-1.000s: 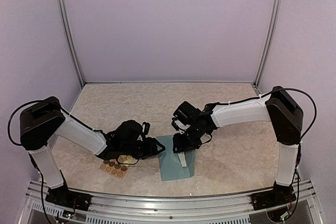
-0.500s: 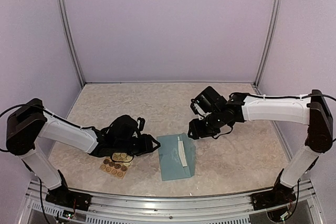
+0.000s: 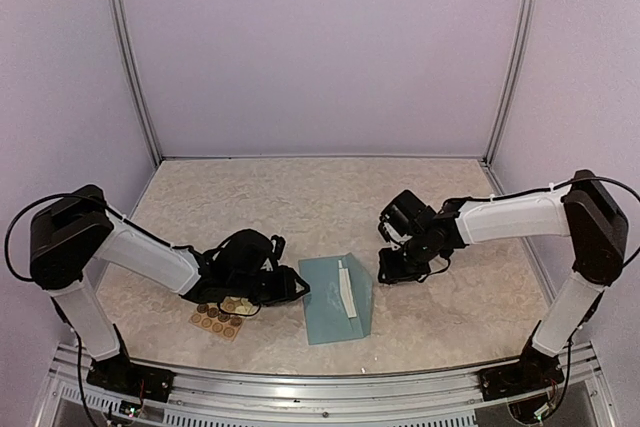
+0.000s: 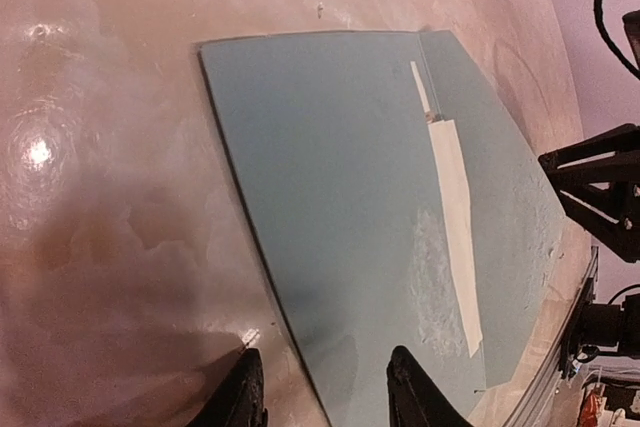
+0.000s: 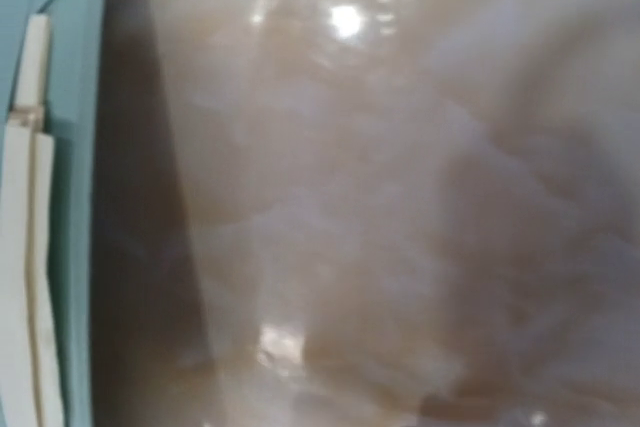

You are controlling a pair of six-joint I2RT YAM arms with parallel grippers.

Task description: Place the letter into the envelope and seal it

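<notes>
envelope [image 3: 325, 302] flat, long axis near-far

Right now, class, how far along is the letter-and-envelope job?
Apparently done: no loose sheet shows; the envelope lies flat. In hand: the open left gripper is at its left edge, the right gripper apart on the right. Left: sealing; a white strip shows on it, stickers lie nearby.

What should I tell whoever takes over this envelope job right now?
Left gripper: open, over the envelope's left edge.
Right gripper: just right of the envelope, apart from it; open or shut unclear.
Envelope lies flat on the table, white strip showing; sticker sheet to its left.
Done: unclear whether the letter is inside.
Left: sealing, apparently with a sticker.
</notes>
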